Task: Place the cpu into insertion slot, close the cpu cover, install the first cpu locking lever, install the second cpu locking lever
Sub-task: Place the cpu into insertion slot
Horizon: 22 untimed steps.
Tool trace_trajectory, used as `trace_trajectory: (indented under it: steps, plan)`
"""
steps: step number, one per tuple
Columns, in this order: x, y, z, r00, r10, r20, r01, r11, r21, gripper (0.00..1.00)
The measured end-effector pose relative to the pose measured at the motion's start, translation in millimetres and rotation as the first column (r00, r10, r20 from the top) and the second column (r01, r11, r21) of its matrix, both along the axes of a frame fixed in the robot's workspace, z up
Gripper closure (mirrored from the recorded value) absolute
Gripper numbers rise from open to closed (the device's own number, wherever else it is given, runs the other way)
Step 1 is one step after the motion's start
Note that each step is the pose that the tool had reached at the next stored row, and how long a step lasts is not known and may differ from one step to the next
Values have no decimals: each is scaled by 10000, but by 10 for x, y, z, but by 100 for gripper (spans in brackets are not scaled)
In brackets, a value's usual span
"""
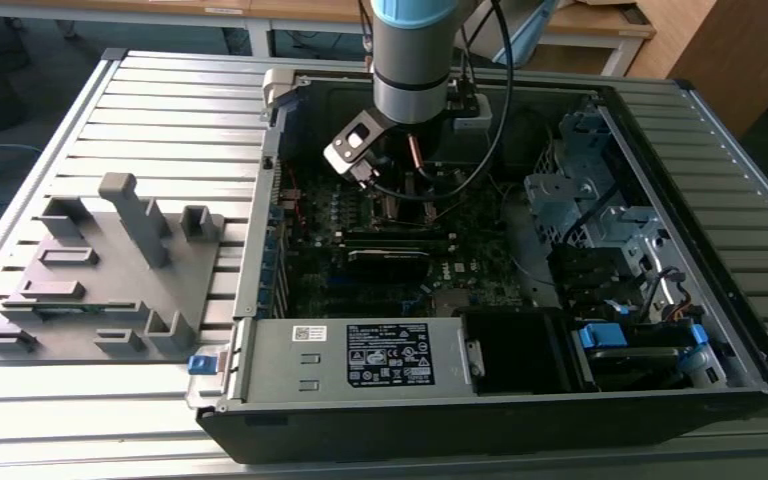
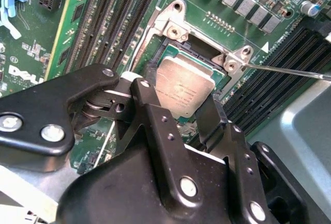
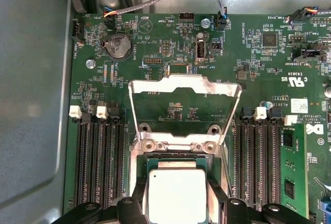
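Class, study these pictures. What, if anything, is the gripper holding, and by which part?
The gripper holds the cpu, pinched by two opposite side edges between its fingers, at the insertion slot; the cpu cover stands open.

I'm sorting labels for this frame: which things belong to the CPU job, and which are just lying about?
Job: cpu; insertion slot; open cpu cover; gripper astride the cpu.
Lying about: grey fixture block; coin battery; memory slots; power supply.
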<state>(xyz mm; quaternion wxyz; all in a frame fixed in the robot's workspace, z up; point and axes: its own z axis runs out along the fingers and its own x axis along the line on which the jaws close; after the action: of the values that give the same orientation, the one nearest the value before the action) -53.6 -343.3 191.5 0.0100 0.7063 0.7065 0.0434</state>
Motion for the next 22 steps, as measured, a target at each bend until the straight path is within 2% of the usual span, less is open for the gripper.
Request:
trace_trajectory:
  steps: [9,11,15,22]
  plan:
    - [0,0,17,10000,1,2,-1,10000,-10,46]
    - [0,1,18,10000,0,1,0,10000,-39,46]
    - [0,5,18,10000,1,12,0,9999,-168,46]
    - [0,18,6,10000,-1,10,1,9998,-178,46]
